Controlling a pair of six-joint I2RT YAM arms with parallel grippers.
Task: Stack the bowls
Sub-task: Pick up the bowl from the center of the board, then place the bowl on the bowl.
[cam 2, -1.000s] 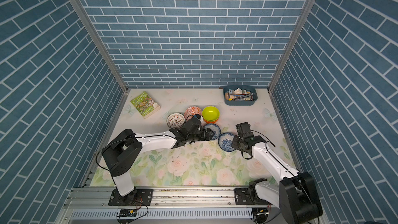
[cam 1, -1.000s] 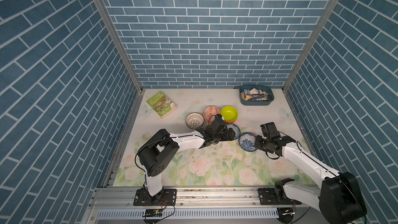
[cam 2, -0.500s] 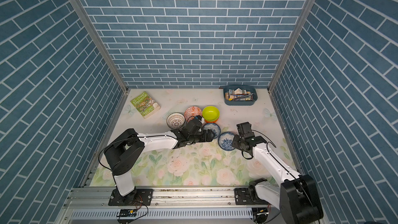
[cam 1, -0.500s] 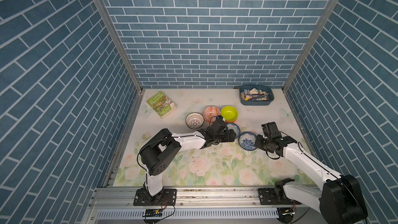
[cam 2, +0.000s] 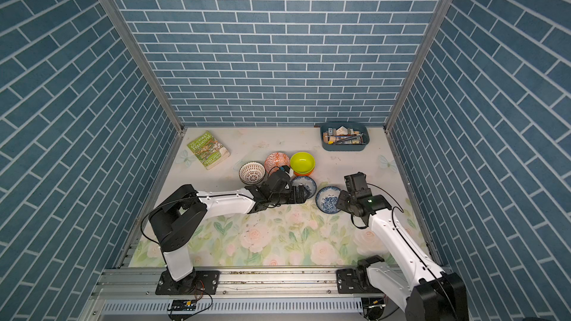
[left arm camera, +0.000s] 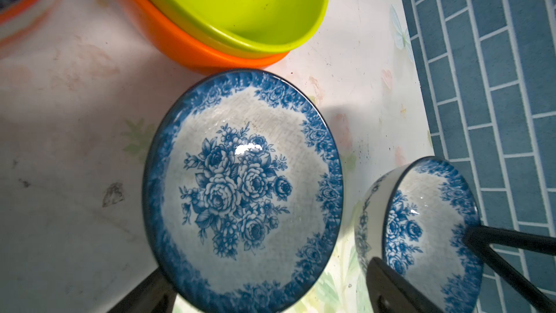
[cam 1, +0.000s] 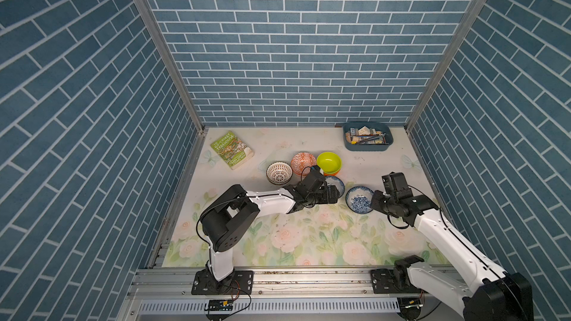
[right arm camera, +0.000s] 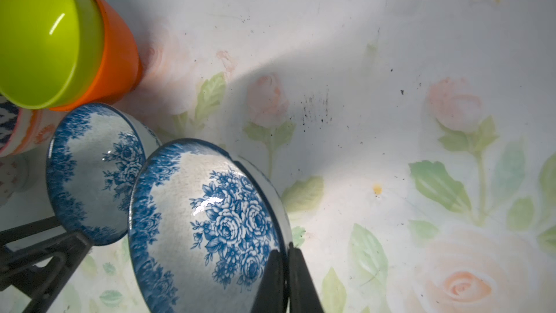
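Only one pair nests so far.
We see the lime green plastic bowl (cam 1: 329, 162) inside the orange plastic bowl (left arm camera: 180, 43); just nearer, right claw (right arm camera: 287, 269) pinches a blue floral ceramic bowl (cam 1: 359, 201) by the rim, left claw (cam 1: 334, 193) spread open at its twin (cam 1: 339, 183).

free: front mat (cam 1: 309, 242) | blocked: bowls (cam 1: 329, 162) mid-table, tray (cam 1: 366, 147) far corner
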